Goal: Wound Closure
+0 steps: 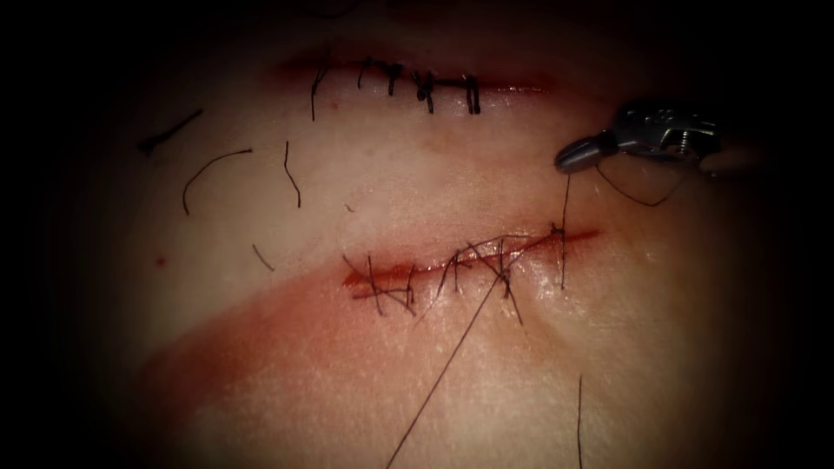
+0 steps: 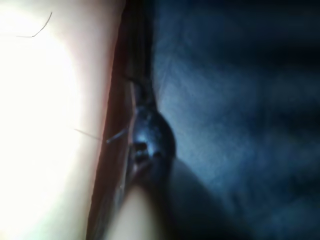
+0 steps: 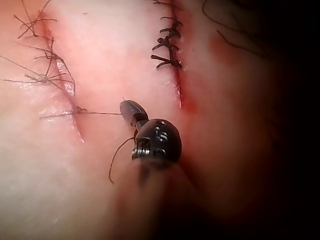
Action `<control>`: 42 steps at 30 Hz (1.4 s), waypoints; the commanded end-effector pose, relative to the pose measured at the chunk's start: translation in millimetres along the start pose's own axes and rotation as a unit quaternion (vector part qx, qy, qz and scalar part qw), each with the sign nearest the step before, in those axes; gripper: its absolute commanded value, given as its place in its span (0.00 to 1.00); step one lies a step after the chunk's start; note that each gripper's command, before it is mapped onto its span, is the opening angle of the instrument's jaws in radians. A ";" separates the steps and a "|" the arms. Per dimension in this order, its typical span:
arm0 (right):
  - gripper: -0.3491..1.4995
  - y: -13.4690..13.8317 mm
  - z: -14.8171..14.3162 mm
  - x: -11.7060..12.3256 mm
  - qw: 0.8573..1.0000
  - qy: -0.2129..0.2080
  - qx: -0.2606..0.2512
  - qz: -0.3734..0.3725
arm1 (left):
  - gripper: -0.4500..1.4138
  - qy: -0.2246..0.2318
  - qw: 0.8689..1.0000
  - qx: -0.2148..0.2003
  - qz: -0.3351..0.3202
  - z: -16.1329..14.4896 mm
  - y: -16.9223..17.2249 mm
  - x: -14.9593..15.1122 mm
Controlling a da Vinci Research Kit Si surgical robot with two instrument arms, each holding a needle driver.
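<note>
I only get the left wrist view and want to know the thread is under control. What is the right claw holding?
Observer: The right claw is shut on the thread, which runs straight from it to the right end of the lower cut.
Operator: Is there stitching along that cut?
Observer: Yes, loose crossing stitches span its left and middle part.
Operator: And the needle?
Observer: I cannot tell where it is. The upper cut carries tight dark stitches.
</note>
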 end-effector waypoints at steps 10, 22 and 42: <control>0.00 1.2 1.0 -0.5 1.000 0.002 -0.014 0.011 | 0.00 0.001 0.999 -0.042 0.009 2.1 5.6 -2.0; 0.00 1.3 2.2 -0.1 1.000 0.006 -0.016 0.014 | 0.00 0.002 0.994 -0.109 0.001 5.3 10.1 -3.7; 0.96 2.1 -8.8 0.8 0.982 0.004 -0.179 0.064 | 0.00 0.018 0.996 -0.083 0.021 4.7 3.8 6.5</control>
